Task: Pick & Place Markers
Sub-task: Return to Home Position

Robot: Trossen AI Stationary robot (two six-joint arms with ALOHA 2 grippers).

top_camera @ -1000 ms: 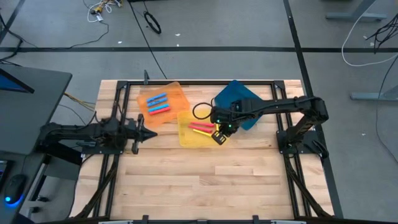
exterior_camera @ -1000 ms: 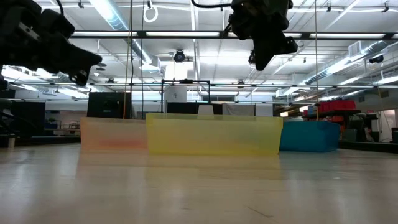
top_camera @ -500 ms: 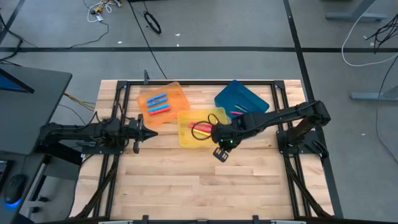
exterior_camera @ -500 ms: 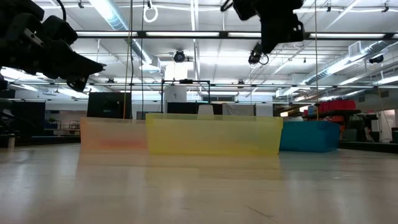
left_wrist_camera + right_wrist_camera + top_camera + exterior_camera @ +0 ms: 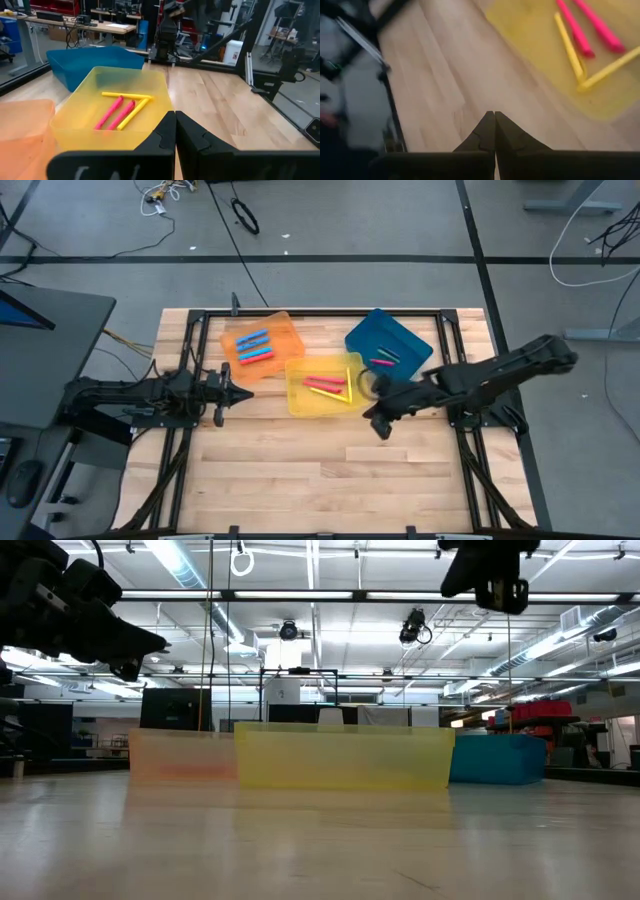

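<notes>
Looking down: right gripper (image 5: 381, 426) hangs over bare table (image 5: 300, 470) just beside the yellow tray (image 5: 291, 392); left gripper (image 5: 238, 391) waits beside the orange tray (image 5: 284, 330). Markers (image 5: 322, 383) lie in all three trays, blue tray (image 5: 385, 330) included. Low view: both grippers well above the rims. Wrist views: both finger pairs pressed together, empty. For homing, I'd fold back high, clear of the blue tray.

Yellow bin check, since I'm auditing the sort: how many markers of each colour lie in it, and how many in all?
Pink markers: 2
Yellow markers: 2
Total in the yellow bin: 4
</notes>
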